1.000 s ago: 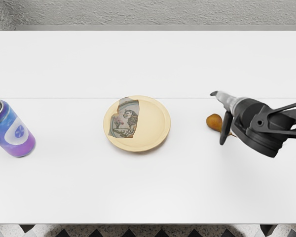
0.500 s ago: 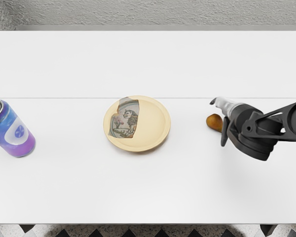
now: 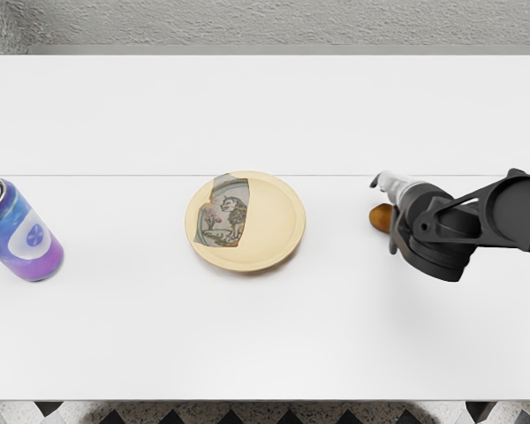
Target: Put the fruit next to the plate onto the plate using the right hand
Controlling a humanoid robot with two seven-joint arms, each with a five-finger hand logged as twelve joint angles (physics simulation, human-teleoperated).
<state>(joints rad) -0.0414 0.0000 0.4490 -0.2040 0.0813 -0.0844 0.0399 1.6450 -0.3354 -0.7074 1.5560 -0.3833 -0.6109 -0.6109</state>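
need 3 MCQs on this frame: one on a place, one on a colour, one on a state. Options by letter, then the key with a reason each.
1. Where does the fruit lie relative to the plate?
A. on it
B. on the table, to its right
C. to its left

2. What colour is the can at the picture's left edge?
A. red
B. green
C. blue and purple

3. How does the fruit show in the head view?
A. whole, with nothing near it
B. partly hidden by the right hand
C. cut in halves

Key:
1 B: the fruit sits on the white tabletop, apart from the plate's right rim.
2 C: the can's side is blue above, shading to purple below.
3 B: only the fruit's left end shows past the dark hand.
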